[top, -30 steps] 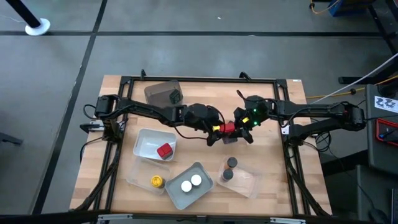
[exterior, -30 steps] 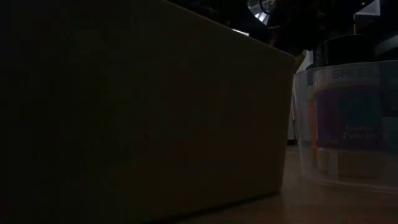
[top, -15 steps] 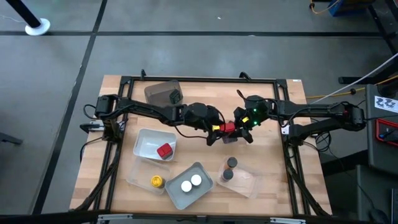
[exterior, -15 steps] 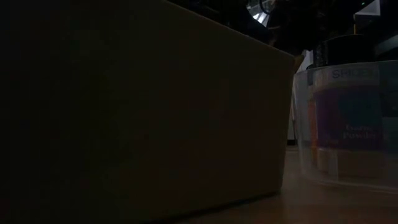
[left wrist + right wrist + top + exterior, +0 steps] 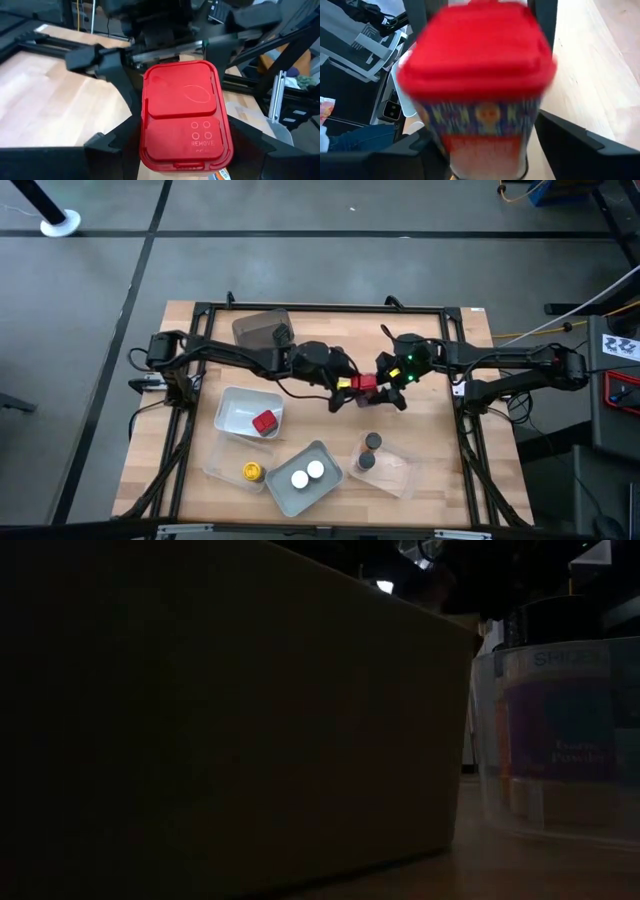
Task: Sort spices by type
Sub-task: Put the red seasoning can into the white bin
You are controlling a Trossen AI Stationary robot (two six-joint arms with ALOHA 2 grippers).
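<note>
- Wooden table (image 5: 440, 430) seen from above, framed by a black rail, grey floor around it; both arms meet at the frame's centre.
- Red box (image 5: 367, 384) is held between the two grippers at mid-frame, above the table; in the left wrist view its red lid (image 5: 183, 115) faces the camera, "REMOVE" embossed near the lower edge.
- Left gripper (image 5: 345, 385) is reached in from the left; its fingers (image 5: 107, 145) are pressed against the box's sides, pinching it.
- Right gripper (image 5: 385, 383) is reached in from the right; the box fills the right wrist view (image 5: 477, 75), dark fingers (image 5: 570, 137) flanking it close. Whether they press on it cannot be told.
- White tray (image 5: 232, 402), left of centre, holds a second red box (image 5: 265, 423).
- Clear tray (image 5: 225, 470), lower left, holds a yellow-lidded jar (image 5: 251, 471).
- Grey tray (image 5: 320, 490), bottom centre, holds two white-lidded jars (image 5: 307, 474), side by side.
- Clear tray (image 5: 400, 473), lower right, holds two dark-lidded jars (image 5: 369, 451).
- The held box's body shows just below the grippers, partly hidden.
- Brown tub (image 5: 260, 330) sits at upper left, by the rail.
- Low view is mostly blocked by a dark tray wall (image 5: 230, 720); a labelled jar shows through clear plastic (image 5: 560, 730) at right.
</note>
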